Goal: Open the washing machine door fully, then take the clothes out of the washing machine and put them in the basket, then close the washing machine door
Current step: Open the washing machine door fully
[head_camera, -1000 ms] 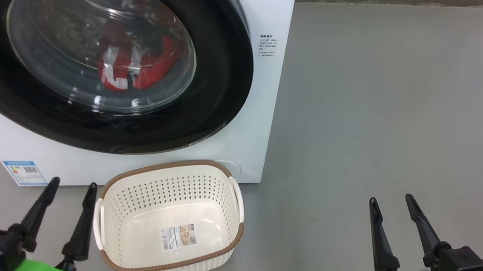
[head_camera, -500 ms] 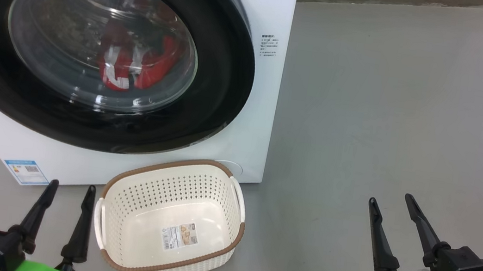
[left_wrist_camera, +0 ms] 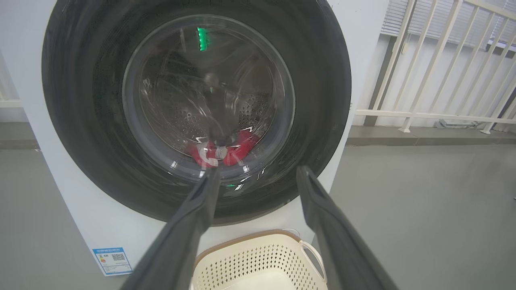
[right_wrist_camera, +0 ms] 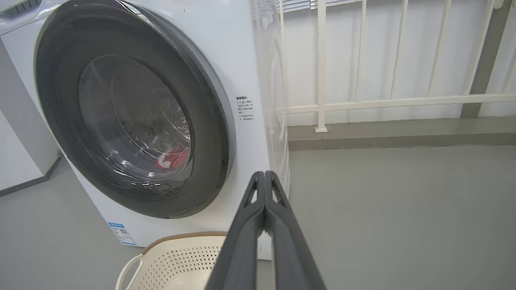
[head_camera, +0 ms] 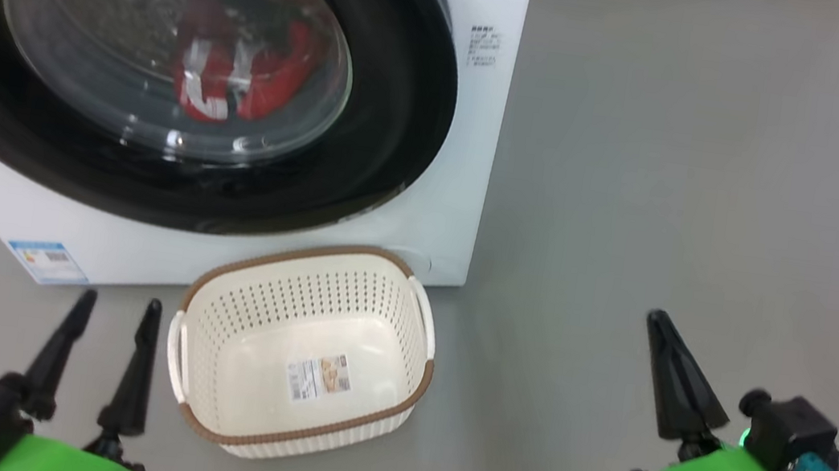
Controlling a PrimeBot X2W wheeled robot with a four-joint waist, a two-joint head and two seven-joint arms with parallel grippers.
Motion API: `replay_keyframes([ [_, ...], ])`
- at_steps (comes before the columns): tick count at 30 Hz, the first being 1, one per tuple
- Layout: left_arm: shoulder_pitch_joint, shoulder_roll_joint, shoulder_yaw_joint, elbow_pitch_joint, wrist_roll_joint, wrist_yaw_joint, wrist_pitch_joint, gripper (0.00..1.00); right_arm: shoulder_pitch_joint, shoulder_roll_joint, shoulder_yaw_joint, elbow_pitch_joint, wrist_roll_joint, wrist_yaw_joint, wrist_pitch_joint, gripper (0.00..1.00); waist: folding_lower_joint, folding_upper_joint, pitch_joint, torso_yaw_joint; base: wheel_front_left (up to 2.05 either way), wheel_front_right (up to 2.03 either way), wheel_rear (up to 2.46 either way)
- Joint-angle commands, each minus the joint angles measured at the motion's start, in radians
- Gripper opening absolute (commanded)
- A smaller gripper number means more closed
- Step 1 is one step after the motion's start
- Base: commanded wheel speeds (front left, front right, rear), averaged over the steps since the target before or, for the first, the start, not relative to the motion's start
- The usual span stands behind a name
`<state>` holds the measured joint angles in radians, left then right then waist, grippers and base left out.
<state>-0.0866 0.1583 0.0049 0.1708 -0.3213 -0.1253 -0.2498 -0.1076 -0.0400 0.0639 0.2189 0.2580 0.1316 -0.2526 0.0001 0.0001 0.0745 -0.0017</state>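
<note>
The washing machine door [head_camera: 405,128] sat closed against the front of the washing machine [head_camera: 466,217], its wide black rim ringing the bulging glass window; through that glass the clothes [head_camera: 201,81] lay low in the drum, a red bundle with white striping, blurred by reflections; the machine's white body stood on a grey floor [head_camera: 703,175], with a small blue label [head_camera: 47,261] at its lower left corner and a block of small print [head_camera: 485,47] on the panel to the right of the door.

Just in front of the machine, below the door, stood the basket [head_camera: 315,256], cream and perforated under a brown rim; a sticker [head_camera: 320,376] lay on its floor, and nothing else was in it.

The left gripper [head_camera: 120,301] hung just beside the basket's left handle, clear of it, its two dark fingers spread apart and empty; in the left wrist view they framed the lower part of the door and the basket's far rim.

The right gripper [head_camera: 658,322] hovered well off to the basket's right over bare floor, its fingers pressed together on nothing; the right wrist view showed them as one closed wedge pointing at the machine's right edge, with a white railing [right_wrist_camera: 320,64] beyond.
</note>
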Motion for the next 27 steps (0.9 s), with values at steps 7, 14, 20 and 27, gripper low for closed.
replay_keyframes([
  [7, -0.074, 0.066, 0.035, -0.068, -0.044, -0.005, -0.012, 1.0, -0.145, -0.01, 0.1, 0.021, 0.216, -0.001, -0.009, 0.0, 0.0, -0.0001, 0.104, 0.015, 0.0, 0.0, 0.0],
  [14, -0.099, 0.11, 0.037, -0.12, -0.085, -0.005, -0.012, 1.0, -0.297, -0.01, 0.189, 0.076, 0.453, -0.001, -0.009, 0.0, 0.0, -0.0001, 0.192, 0.033, 0.0, 0.0, 0.0],
  [20, -0.113, 0.145, 0.035, -0.159, -0.102, -0.005, -0.012, 1.0, -0.438, -0.01, 0.263, 0.164, 0.622, -0.001, -0.009, 0.0, 0.0, -0.0001, 0.254, 0.06, 0.0, 0.0, 0.0],
  [27, -0.134, 0.163, 0.026, -0.18, -0.128, -0.005, -0.012, 1.0, -0.596, -0.01, 0.302, 0.238, 0.797, -0.001, -0.009, 0.0, 0.0, -0.0001, 0.318, 0.093, 0.0, 0.0, 0.0],
])
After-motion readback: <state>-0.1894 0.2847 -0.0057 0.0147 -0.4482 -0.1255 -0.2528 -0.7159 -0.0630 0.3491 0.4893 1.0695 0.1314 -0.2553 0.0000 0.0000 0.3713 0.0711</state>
